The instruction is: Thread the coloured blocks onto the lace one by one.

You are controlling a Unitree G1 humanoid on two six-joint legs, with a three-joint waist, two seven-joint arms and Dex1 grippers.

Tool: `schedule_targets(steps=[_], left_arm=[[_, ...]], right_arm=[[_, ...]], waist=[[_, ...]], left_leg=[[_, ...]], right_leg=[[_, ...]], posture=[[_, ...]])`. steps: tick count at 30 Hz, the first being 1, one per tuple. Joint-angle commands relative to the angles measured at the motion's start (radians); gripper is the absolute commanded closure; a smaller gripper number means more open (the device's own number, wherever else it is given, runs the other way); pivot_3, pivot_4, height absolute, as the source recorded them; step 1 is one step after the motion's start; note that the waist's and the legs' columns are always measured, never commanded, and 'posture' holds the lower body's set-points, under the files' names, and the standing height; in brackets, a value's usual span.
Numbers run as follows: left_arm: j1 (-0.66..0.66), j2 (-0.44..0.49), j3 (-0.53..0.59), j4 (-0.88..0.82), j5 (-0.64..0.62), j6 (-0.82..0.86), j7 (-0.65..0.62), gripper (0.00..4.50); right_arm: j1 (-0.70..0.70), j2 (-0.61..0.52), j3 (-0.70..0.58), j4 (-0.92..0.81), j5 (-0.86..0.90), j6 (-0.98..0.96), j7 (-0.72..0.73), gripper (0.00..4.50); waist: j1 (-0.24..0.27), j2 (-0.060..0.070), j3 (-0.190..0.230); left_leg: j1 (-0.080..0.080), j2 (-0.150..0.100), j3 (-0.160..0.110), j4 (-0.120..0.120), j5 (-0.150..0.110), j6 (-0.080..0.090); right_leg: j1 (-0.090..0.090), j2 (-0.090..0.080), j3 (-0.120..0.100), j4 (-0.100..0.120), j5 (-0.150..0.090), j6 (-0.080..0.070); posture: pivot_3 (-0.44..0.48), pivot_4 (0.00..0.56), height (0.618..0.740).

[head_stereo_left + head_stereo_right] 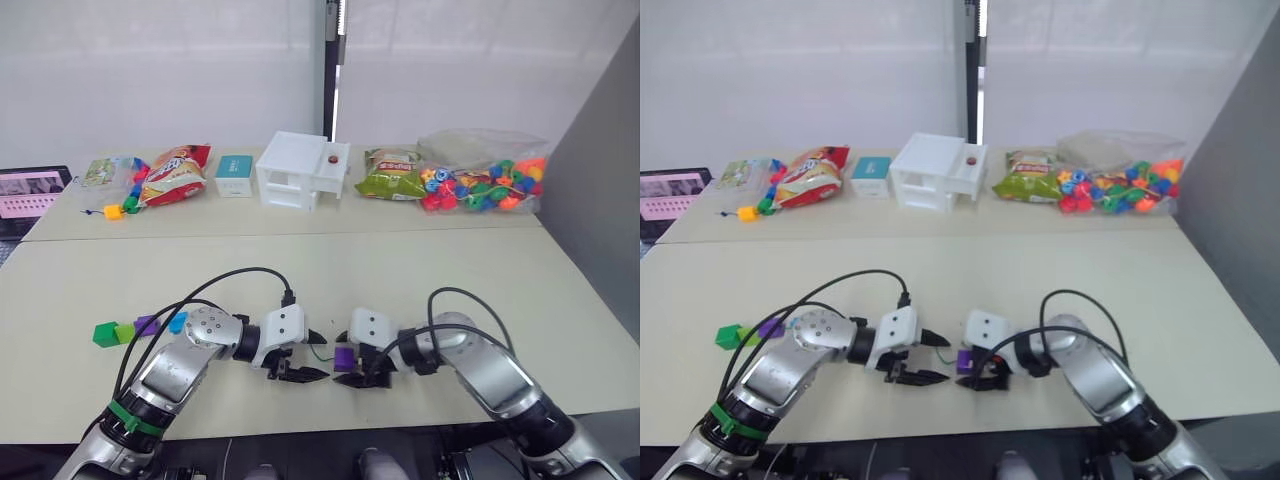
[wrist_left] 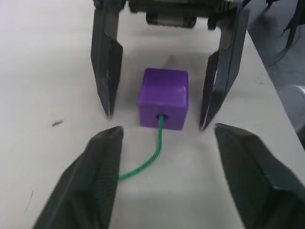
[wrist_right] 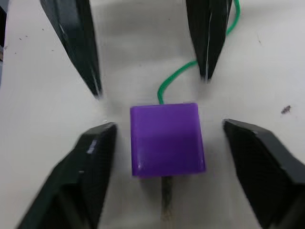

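A purple block (image 2: 164,98) lies on the cream table (image 1: 420,280) near the front edge, with the green lace (image 2: 147,160) running out of its hole toward my left gripper. My left gripper (image 2: 167,131) is open just short of that block. Facing it, my right gripper (image 3: 167,125) is open with the same purple block (image 3: 167,138) between its fingers, not touching. A thin pale tip (image 3: 165,200) sticks out of the block's other side. On the left of the table sit a dark green block (image 1: 105,334), a light green block (image 1: 124,332), a purple block (image 1: 146,325) and a blue block (image 1: 177,322).
Along the back of the table stand a red snack bag (image 1: 175,172), a small teal box (image 1: 234,175), a white box (image 1: 303,170), a green snack bag (image 1: 392,175) and a clear bag of mixed beads (image 1: 485,180). A small yellow cube (image 1: 113,211) lies at the back left.
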Motion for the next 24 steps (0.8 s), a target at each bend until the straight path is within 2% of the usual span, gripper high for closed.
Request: schedule_targets(steps=[1, 4, 9, 16, 17, 18, 21, 22, 23, 24], left_arm=[[-0.053, -0.027, -0.021, 0.013, 0.016, -0.023, 0.005, 1.31], [-0.087, -0.078, -0.070, 0.061, 0.047, -0.044, 0.016, 1.31], [-0.116, -0.149, -0.099, 0.121, 0.047, -0.034, 0.016, 1.31], [-0.132, -0.195, -0.117, 0.161, 0.066, -0.029, 0.031, 1.31], [-0.131, -0.195, -0.117, 0.161, 0.067, -0.031, 0.030, 1.74], [-0.129, -0.193, -0.116, 0.158, 0.063, -0.029, 0.025, 1.86], [-0.125, -0.189, -0.112, 0.153, 0.059, -0.034, 0.021, 2.79], [-0.124, -0.187, -0.111, 0.150, 0.058, -0.037, 0.018, 3.13], [-0.122, -0.184, -0.110, 0.146, 0.056, -0.038, 0.015, 3.30], [-0.122, -0.182, -0.109, 0.144, 0.055, -0.039, 0.013, 3.30]], right_arm=[[0.022, -0.054, -0.062, -0.076, 0.034, 0.010, 0.010, 0.04], [0.061, -0.107, -0.089, -0.094, 0.045, 0.001, 0.014, 0.04], [0.104, -0.127, -0.100, -0.094, 0.045, -0.013, -0.008, 0.04], [0.138, -0.132, -0.100, -0.096, 0.033, -0.022, -0.051, 0.04], [0.144, -0.133, -0.105, -0.098, 0.036, -0.019, -0.055, 0.00], [0.150, -0.135, -0.110, -0.102, 0.039, -0.018, -0.057, 0.00], [0.168, -0.143, -0.119, -0.111, 0.042, -0.022, -0.066, 0.00], [0.172, -0.144, -0.121, -0.113, 0.043, -0.024, -0.068, 0.52], [0.175, -0.145, -0.122, -0.113, 0.044, -0.026, -0.070, 0.72], [0.177, -0.146, -0.123, -0.114, 0.045, -0.028, -0.072, 1.09]], waist=[[0.011, 0.000, 0.000], [0.026, 0.000, 0.000], [0.025, 0.000, 0.000], [0.027, 0.000, 0.000], [0.027, 0.000, 0.000], [0.027, 0.000, 0.000], [0.028, 0.000, 0.000], [0.028, 0.000, 0.000], [0.028, 0.000, 0.000], [0.028, -0.001, 0.000]], left_leg=[[-0.003, 0.000, 0.000, 0.001, 0.000, 0.000], [-0.011, -0.001, 0.000, 0.005, 0.000, 0.000], [-0.011, -0.001, 0.000, 0.004, 0.000, 0.000], [-0.011, -0.001, 0.001, 0.005, 0.000, 0.000], [-0.011, -0.001, 0.001, 0.005, 0.000, 0.000], [-0.011, -0.001, 0.001, 0.005, 0.000, 0.000], [-0.010, -0.001, 0.001, 0.005, 0.000, 0.000], [-0.010, -0.001, 0.001, 0.005, 0.000, 0.000], [-0.010, -0.001, 0.001, 0.005, 0.000, 0.000], [-0.010, -0.001, 0.001, 0.005, 0.000, 0.000]], right_leg=[[-0.002, 0.000, 0.000, 0.000, 0.000, 0.000], [-0.009, -0.001, 0.000, 0.001, 0.001, 0.001], [-0.011, -0.001, 0.000, 0.001, 0.001, 0.001], [-0.010, 0.000, 0.000, 0.001, 0.001, 0.001], [-0.010, 0.000, 0.000, 0.001, 0.001, 0.001], [-0.010, 0.000, 0.000, 0.002, 0.001, 0.001], [-0.010, 0.000, 0.000, 0.002, 0.001, 0.001], [-0.010, 0.000, 0.000, 0.002, 0.001, 0.001], [-0.009, -0.001, 0.000, 0.002, 0.001, 0.001], [-0.009, -0.001, 0.000, 0.002, 0.001, 0.001]], posture=[[0.000, 0.150, 0.740], [0.000, 0.150, 0.740], [0.000, 0.150, 0.740], [0.000, 0.150, 0.740], [0.000, 0.150, 0.740], [0.000, 0.150, 0.740], [0.000, 0.150, 0.740], [0.000, 0.150, 0.740], [0.000, 0.150, 0.740], [0.000, 0.150, 0.740]])
